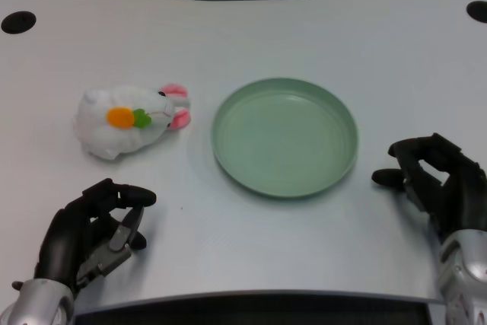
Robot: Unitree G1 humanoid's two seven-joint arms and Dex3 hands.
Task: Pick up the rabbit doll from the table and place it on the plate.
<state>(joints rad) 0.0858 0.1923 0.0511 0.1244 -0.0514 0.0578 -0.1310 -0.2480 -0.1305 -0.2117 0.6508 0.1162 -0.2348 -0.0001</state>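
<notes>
Nearest the camera, the black many-fingered left hand (95,230) rests low at the table's front edge, on its silver forearm. Its fingers are loosely curled inward with nothing between them; it holds no object. The black right hand (435,180) sits at the opposite side, just beside the plate's rim, idle.

Further out, the round pale-green plastic plate (284,136) lies flat near the centre of the white table (243,28). Its basin carries nothing.

Left of the plate, just apart from its rim, lies the white plush rabbit doll (129,119), on its side, pink ears pointing toward the plate and an orange carrot patch with green leaf facing up. It is beyond the left hand, clear of it, no contact.

Assessment: the task stands at its opening step; the pick has not begun. The next move calls for the left hand to spread its fingers, reach forward over the doll's body, and close on the soft bulk before carrying it rightward.
</notes>
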